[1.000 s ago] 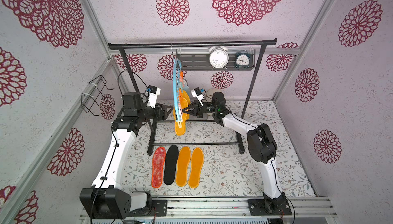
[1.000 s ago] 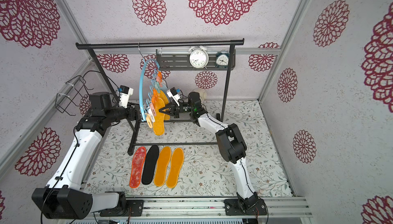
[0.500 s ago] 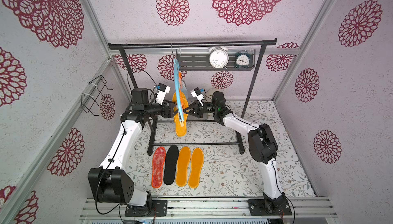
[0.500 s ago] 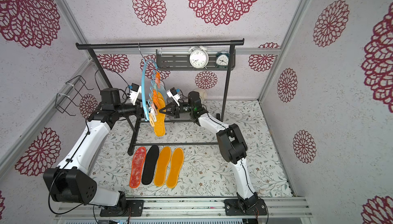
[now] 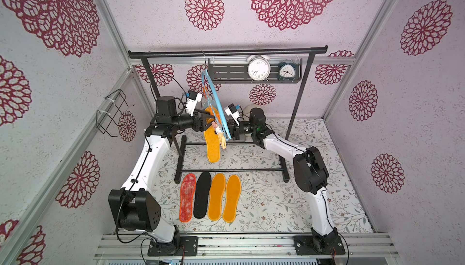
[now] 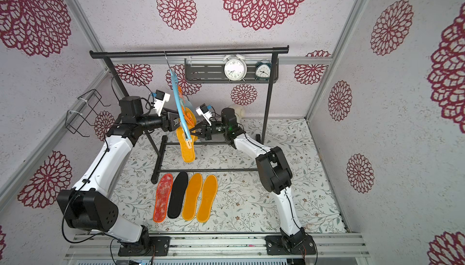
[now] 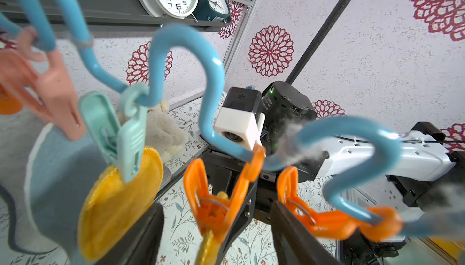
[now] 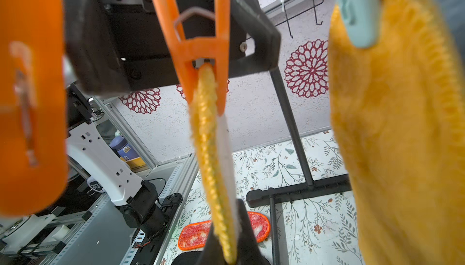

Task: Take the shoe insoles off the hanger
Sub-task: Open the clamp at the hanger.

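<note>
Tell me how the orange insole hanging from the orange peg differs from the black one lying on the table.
The hanging orange insole dangles upright, clamped in an orange peg; the black insole lies flat on the table. The right gripper is shut on the orange one; no gripper touches the black one. Both are flat and foot-shaped.
</note>
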Controlling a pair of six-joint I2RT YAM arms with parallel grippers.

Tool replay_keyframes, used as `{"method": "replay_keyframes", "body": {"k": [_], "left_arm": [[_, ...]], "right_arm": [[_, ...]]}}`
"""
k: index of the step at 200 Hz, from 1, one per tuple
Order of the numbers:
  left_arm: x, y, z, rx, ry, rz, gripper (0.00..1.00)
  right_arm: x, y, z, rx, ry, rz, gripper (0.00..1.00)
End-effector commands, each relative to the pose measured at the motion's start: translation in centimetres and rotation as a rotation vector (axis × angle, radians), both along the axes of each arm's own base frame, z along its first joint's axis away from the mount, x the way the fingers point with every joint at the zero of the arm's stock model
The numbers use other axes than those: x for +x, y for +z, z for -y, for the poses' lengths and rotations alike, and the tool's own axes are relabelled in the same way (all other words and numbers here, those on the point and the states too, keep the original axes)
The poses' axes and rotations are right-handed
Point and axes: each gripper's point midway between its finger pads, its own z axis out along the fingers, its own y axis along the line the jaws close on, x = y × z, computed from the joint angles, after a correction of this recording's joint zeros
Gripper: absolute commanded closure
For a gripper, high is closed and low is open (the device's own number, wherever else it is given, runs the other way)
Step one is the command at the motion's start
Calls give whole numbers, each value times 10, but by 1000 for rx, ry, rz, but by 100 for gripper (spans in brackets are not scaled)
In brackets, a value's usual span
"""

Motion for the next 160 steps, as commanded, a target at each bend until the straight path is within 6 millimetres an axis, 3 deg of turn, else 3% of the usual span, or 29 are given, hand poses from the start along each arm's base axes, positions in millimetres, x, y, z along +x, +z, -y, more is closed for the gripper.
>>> {"method": "replay_keyframes", "body": {"k": [1, 28, 106, 131, 160], "left_arm": [[8, 19, 1, -14, -7, 59, 30], [15, 20, 0, -15, -9, 60, 34], [15, 18, 0, -23, 0, 37, 77], [17, 20, -1, -33, 16, 31, 86], [17, 19, -3, -36, 36, 22, 87]], "right_arm": [[-17, 33, 5, 27, 39, 55, 100], [-19, 33, 6, 25, 46, 53, 100], [-17, 32, 6, 20, 35, 48, 100], [-10, 15, 6, -28, -29, 12, 100], [-11, -9, 18, -74, -124, -28, 100]]}}
